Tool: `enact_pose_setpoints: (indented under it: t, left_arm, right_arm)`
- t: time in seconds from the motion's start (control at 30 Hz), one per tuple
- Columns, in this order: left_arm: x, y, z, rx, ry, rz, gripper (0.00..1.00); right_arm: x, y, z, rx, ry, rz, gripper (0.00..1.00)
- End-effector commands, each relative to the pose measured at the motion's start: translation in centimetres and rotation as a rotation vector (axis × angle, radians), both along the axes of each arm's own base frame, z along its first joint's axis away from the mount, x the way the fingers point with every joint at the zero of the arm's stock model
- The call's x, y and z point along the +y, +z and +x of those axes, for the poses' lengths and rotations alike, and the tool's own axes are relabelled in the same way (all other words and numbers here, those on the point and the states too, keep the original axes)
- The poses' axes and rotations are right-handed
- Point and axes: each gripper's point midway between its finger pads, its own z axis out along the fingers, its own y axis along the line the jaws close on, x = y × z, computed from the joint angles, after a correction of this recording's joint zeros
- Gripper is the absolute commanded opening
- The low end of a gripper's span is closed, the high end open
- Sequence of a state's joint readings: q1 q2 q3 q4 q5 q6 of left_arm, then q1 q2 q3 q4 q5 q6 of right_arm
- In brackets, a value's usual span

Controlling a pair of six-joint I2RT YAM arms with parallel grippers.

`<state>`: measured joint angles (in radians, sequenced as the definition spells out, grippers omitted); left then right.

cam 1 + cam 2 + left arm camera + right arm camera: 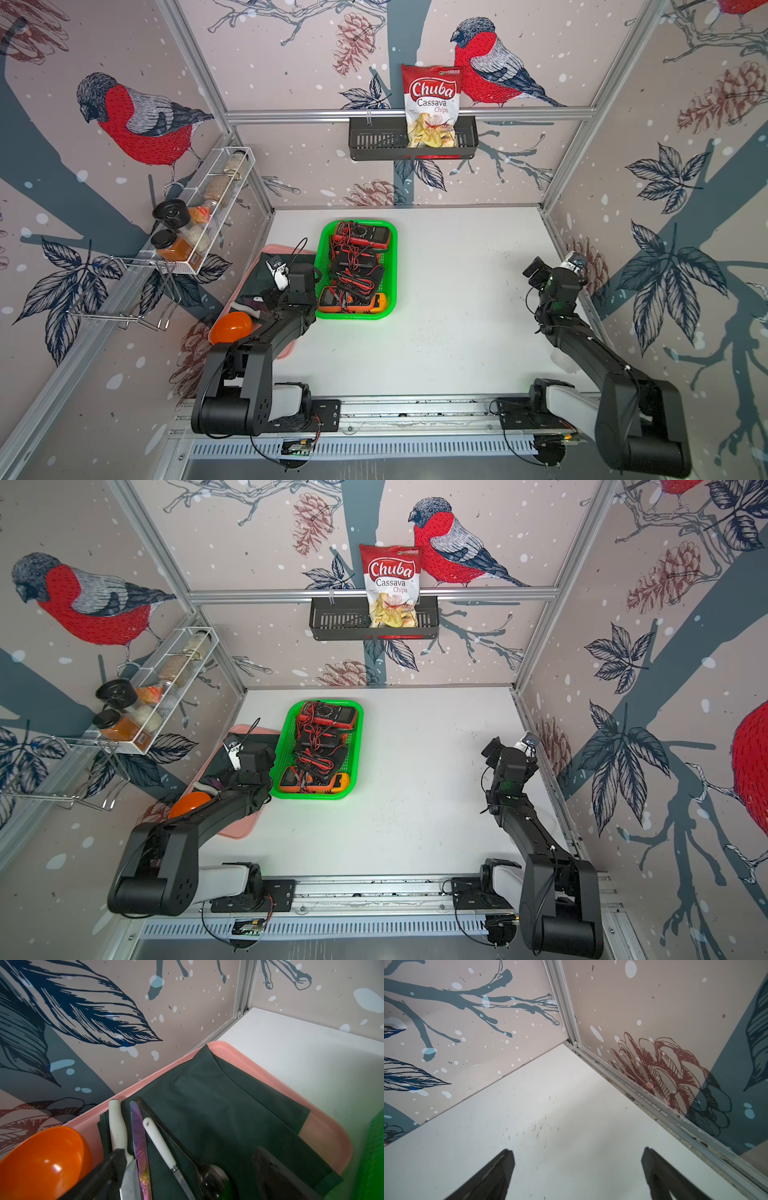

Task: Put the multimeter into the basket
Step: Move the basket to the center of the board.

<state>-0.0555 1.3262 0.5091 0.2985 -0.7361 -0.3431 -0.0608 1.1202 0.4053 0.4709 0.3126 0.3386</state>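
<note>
The bright green basket point(393, 266) point(358, 746) stands left of the table's middle in both top views. Several multimeters with tangled leads lie inside it: a red multimeter point(365, 235) point(332, 715) at the far end, black ones point(357, 270) in the middle, and an orange one point(368, 303) point(332, 782) at the near end. My left gripper point(270, 296) point(227, 776) point(193, 1167) hovers open over the pink tray just left of the basket, holding nothing. A blurred green basket wall point(374, 1147) shows beside it. My right gripper point(544, 270) point(496, 748) point(575, 1159) is open and empty over bare table near the right wall.
The pink tray point(286, 353) point(324, 1126) holds a dark green cloth point(218, 1105), cutlery point(158, 1145) and an orange bowl point(230, 326) point(41, 1163). A black shelf basket point(374, 141) with a chips bag point(432, 104) hangs on the back wall. A white wire rack point(208, 216) of jars hangs on the left wall.
</note>
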Motion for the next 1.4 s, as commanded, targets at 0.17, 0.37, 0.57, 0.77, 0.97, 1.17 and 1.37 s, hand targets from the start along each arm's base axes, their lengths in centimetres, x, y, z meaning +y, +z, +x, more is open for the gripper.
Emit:
enact_pose_setpoints:
  t: [0.17, 0.37, 0.57, 0.77, 0.97, 1.17, 1.37]
  left_arm:
    - [-1.9, -4.5, 0.3, 0.221, -0.105, -0.078, 0.99]
    - [-0.6, -5.7, -1.1, 0.347, -0.016, -0.025, 0.99]
    - [-4.9, -6.4, 0.9, 0.345, -0.258, -0.172, 0.97]
    - [-8.1, -5.3, 1.9, 0.360, -0.439, -0.293, 0.95]
    - [-10.6, -7.1, 2.8, 0.389, -0.594, -0.459, 0.92]
    - [-12.3, -7.6, 3.4, 0.370, -0.699, -0.591, 0.83]
    - [-14.5, -7.6, 3.6, 0.353, -0.801, -0.686, 0.77]
  right_arm:
    - [-0.3, 0.4, 0.2, -0.018, -0.016, 0.001, 1.00]
    - [-0.2, 0.3, 0.2, -0.018, -0.014, 0.008, 1.00]
    - [-0.3, 0.0, 0.3, -0.004, -0.026, 0.011, 1.00]
    - [-0.6, -0.1, 0.2, 0.003, -0.042, 0.013, 1.00]
    - [-0.9, -0.2, 0.1, 0.018, -0.060, 0.009, 1.00]
    - [-1.0, -0.4, 0.1, 0.027, -0.067, 0.008, 1.00]
    - [-1.1, -0.4, 0.1, 0.030, -0.073, 0.007, 1.00]
